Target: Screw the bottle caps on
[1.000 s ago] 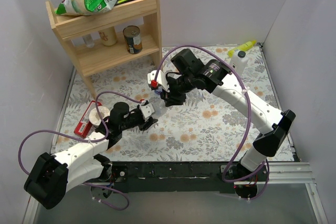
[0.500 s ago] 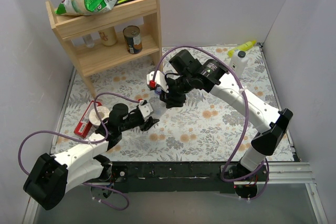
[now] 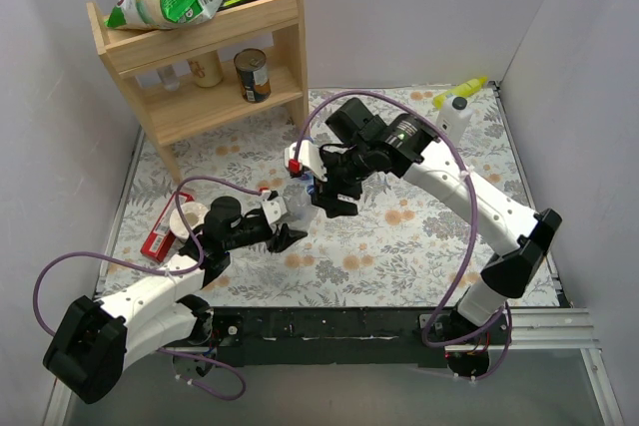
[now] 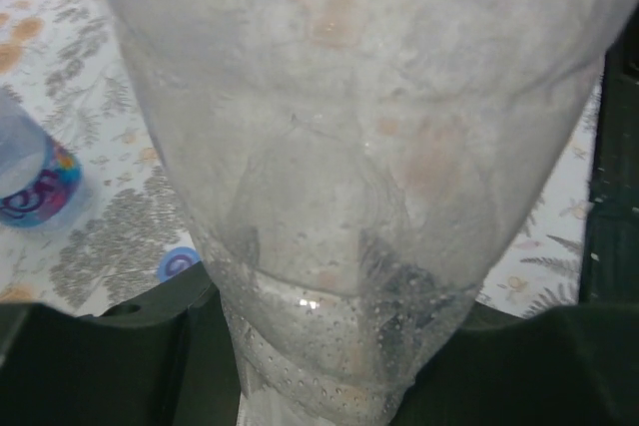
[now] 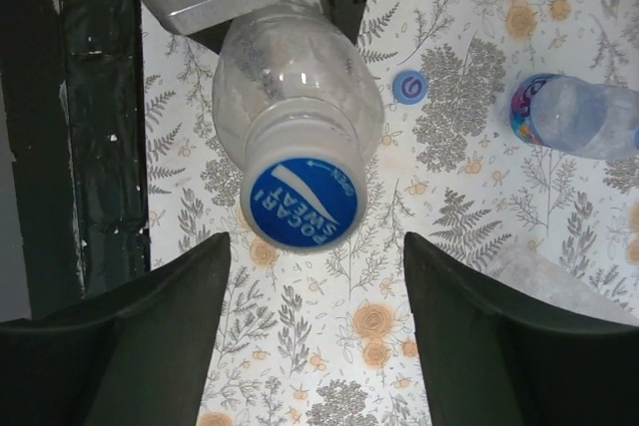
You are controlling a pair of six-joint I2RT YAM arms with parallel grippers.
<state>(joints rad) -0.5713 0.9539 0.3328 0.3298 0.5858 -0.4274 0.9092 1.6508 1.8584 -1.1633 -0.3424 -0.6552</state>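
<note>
My left gripper (image 3: 284, 217) is shut on a clear bottle (image 3: 298, 205) and holds it tilted above the floral mat. That bottle (image 4: 339, 147) fills the left wrist view, pinched between the dark jaws of the left gripper (image 4: 329, 346). A blue cap (image 5: 305, 203) printed with white letters sits on the neck of the held bottle (image 5: 290, 77). My right gripper (image 5: 319, 336) is open just in front of the cap, its fingers (image 5: 150, 316) apart on both sides and not touching it. A loose blue cap (image 5: 409, 87) and a second bottle with a blue label (image 5: 579, 117) lie on the mat.
A wooden shelf (image 3: 200, 47) with a tin can (image 3: 253, 75) and snack bags stands at the back left. A white bottle and a yellow bottle are at the back right. A red packet (image 3: 160, 228) lies by the left arm.
The right gripper has opened and let go of the cap, pulling back a little. The left gripper has shifted the bottle slightly to the right.
</note>
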